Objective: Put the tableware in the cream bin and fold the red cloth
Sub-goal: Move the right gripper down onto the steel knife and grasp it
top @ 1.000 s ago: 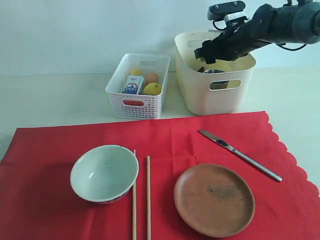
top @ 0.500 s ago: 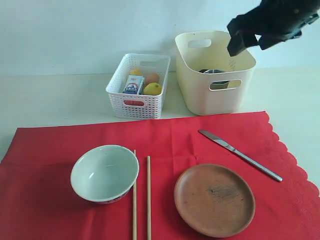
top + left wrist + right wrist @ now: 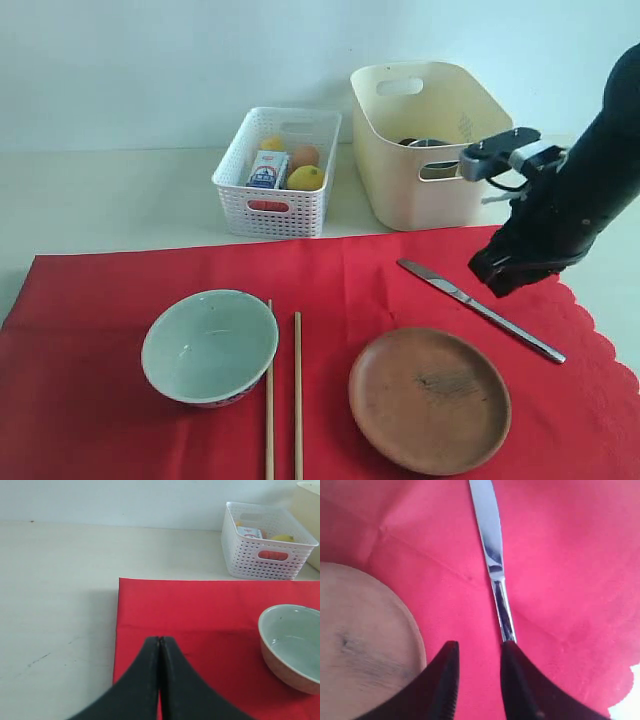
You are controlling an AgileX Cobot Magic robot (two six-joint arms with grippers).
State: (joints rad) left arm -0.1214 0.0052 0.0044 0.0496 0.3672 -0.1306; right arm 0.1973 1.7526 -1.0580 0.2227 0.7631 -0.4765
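Right fingers (image 3: 517, 685) dropped over knife (image 3: 478, 309); one bowl (image 3: 209, 345), one plate (image 3: 429, 398), two chopsticks (image 3: 297, 390).

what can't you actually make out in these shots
- Exterior view: the cream bin's wall hides most of its contents; only a bit of metal shows.
- Exterior view: the bottom edge cuts off the chopsticks.
- Right wrist view: a finger of the right gripper hides the knife's handle end; contact unclear.
- Exterior view: the print on the small box in the white basket is too small.
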